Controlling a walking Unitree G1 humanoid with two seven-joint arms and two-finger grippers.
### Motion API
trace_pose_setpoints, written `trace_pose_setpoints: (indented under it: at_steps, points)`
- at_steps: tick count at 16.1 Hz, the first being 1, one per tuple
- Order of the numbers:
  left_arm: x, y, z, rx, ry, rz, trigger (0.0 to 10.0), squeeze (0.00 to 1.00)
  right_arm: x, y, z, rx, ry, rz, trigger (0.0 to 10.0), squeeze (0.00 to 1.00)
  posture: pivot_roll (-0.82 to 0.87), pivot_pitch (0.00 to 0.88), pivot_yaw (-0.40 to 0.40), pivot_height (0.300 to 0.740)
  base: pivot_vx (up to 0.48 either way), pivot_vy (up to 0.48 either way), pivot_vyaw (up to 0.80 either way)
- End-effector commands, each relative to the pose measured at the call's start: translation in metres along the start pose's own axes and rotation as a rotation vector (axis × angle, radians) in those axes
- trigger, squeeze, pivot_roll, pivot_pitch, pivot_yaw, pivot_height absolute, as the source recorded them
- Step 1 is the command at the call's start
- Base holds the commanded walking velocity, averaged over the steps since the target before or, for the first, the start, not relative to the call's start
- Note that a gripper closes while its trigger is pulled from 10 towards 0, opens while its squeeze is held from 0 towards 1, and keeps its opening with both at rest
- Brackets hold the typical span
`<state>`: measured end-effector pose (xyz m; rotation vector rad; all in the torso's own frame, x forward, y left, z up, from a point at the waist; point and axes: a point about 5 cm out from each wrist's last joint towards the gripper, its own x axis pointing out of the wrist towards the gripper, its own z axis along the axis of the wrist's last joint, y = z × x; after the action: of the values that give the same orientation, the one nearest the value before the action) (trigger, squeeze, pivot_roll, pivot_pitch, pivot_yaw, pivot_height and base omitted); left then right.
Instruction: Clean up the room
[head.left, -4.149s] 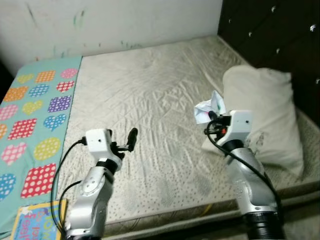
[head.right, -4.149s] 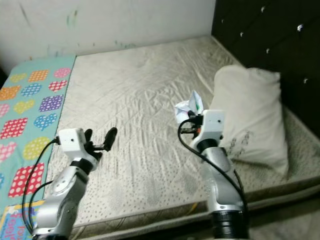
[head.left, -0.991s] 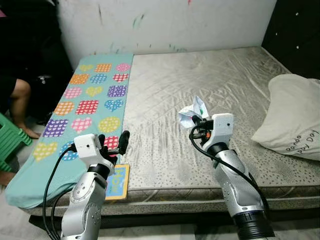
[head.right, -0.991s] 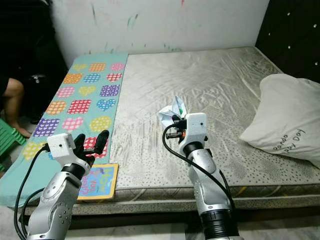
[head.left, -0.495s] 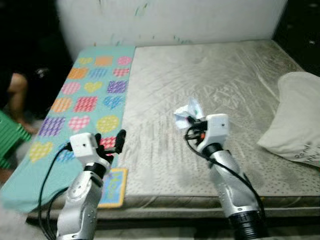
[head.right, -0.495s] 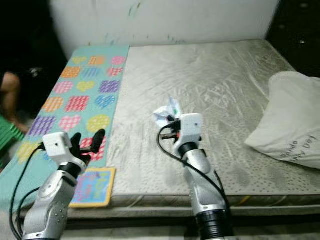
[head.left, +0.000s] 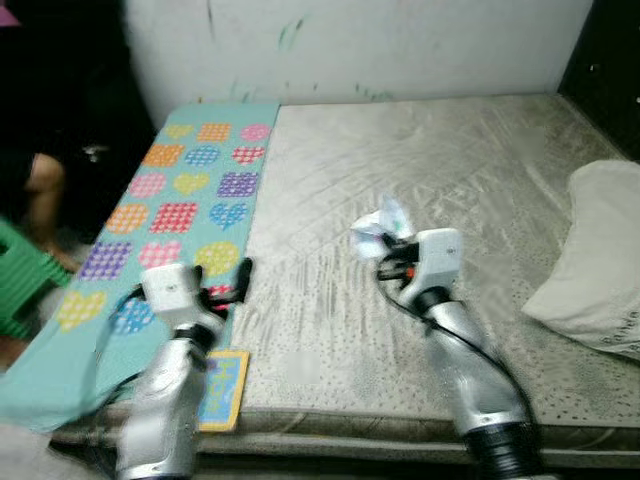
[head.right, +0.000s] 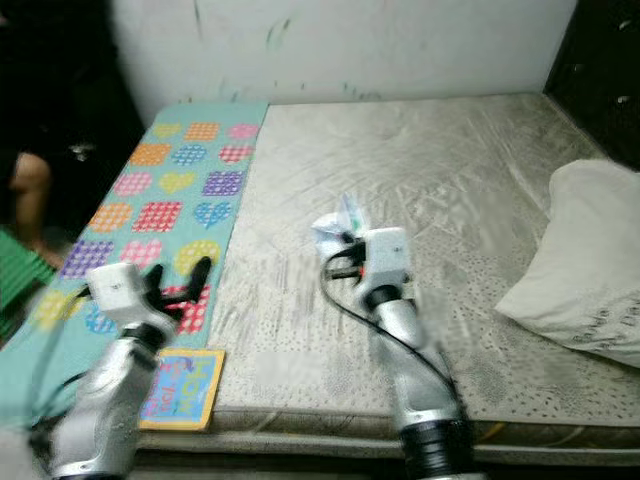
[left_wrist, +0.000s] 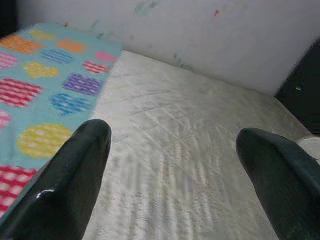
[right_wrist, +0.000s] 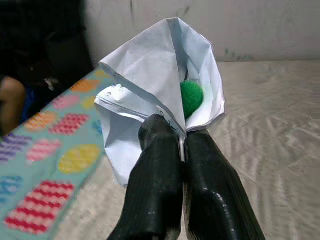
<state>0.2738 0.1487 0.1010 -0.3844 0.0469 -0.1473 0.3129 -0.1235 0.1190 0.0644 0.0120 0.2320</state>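
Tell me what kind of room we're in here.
Most likely a bedroom, probably a child's. A large bare mattress takes up most of the view, a pillow lies at its right end, a heart-patterned mat covers its left side, and a picture book sits at the near edge.

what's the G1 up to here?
It stands at the side of a bed with a bare mattress, mid room-cleanup. The right gripper is shut on a crumpled white paper with something green tucked in its folds, held up over the mattress. The left gripper is open and holds nothing, raised near the heart-patterned blanket. A children's book lies at the bed's near corner and a pillow sits at the right. A person is partly visible at the left.
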Motion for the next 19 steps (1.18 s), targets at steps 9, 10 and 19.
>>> trace_pose_setpoints:
  at_steps: [9, 10, 19]
  points:
    - [-0.0036, 0.0058, 0.0005, 0.022, 0.009, 0.011, 10.0, 0.00, 0.0022, 0.0042, -0.0002, 0.006, -0.006, 0.000, 10.0, 0.00, -0.17, 0.000, 0.073, 0.740, 0.282, 0.000, 0.00]
    - [-0.0036, 0.0057, 0.0002, 0.024, 0.011, 0.011, 10.0, 0.00, 0.0021, 0.0042, -0.0003, 0.005, -0.006, 0.001, 10.0, 0.00, -0.17, 0.000, 0.073, 0.740, 0.285, 0.000, 0.00]
    - [-0.0027, 0.0088, -0.0032, -0.001, 0.036, 0.057, 10.0, 0.00, 0.0027, 0.0028, -0.0013, 0.001, -0.003, -0.004, 10.0, 0.00, -0.17, 0.000, 0.070, 0.740, 0.000, 0.098, 0.00]
